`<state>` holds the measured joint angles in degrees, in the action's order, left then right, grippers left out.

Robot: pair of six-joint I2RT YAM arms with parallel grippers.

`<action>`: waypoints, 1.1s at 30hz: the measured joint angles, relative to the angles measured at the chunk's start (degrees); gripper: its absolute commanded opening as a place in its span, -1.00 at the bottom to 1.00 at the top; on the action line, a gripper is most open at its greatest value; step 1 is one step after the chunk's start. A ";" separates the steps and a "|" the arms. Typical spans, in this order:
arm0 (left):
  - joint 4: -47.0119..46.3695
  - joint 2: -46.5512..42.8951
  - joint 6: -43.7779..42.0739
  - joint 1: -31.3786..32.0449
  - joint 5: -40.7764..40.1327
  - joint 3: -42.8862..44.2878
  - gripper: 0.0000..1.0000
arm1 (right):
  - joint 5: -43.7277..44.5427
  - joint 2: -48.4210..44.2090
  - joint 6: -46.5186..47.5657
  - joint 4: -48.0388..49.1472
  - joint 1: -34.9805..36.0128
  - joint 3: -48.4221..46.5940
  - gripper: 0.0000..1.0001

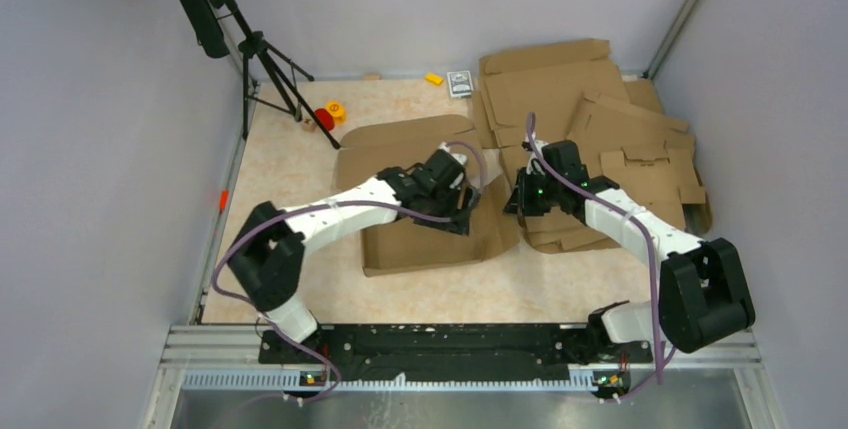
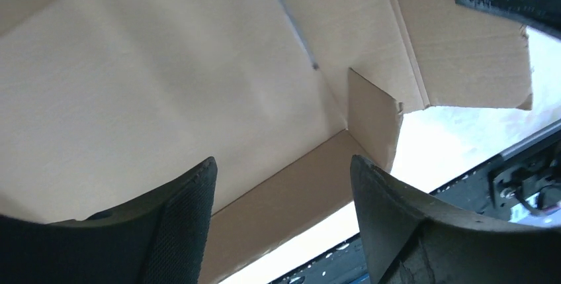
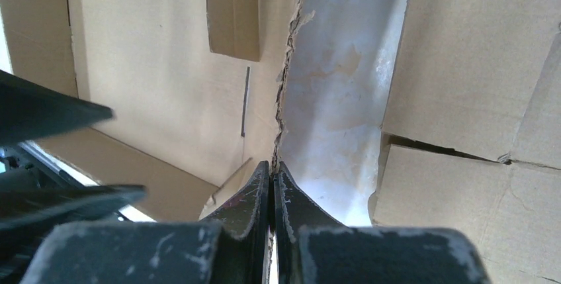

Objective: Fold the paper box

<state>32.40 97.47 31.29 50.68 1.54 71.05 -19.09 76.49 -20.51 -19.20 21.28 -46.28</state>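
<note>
Top external: the paper box point(image 1: 415, 246), plain brown corrugated card with creases and a slit, lies on the surface point(image 1: 300, 164) with a side strip and corner tab raised. My left jaws hang apart above it. My right jaws are pressed together at its right edge.

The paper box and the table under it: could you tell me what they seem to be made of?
Paper box: brown cardboard, matte, unprinted; its edge looks ragged and fibrous, with pressed crease lines. Table: smooth beige top with marble-like mottling, perhaps laminate or vinyl; the look leaves that open.
</note>
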 measured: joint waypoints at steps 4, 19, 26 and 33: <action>-0.55 -8.11 -0.79 -6.51 1.27 -4.15 0.55 | 0.46 0.00 0.44 -0.59 0.00 0.00 -1.00; 3.15 -23.91 3.65 -23.02 -11.54 -19.08 0.24 | 1.16 0.00 1.51 -1.88 0.09 -1.38 -1.00; 3.28 -25.59 6.36 -23.61 -15.50 -24.06 0.02 | 1.25 0.00 1.62 -1.92 0.09 -1.40 -1.00; 1.68 -24.44 7.39 -24.68 -15.65 -26.47 -0.57 | 1.22 0.00 1.92 -2.49 0.33 -1.75 -1.00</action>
<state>34.09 73.03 38.68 26.00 -14.11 44.58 -17.87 76.49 -18.59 -21.69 21.61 -48.03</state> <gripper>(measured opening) 0.371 0.008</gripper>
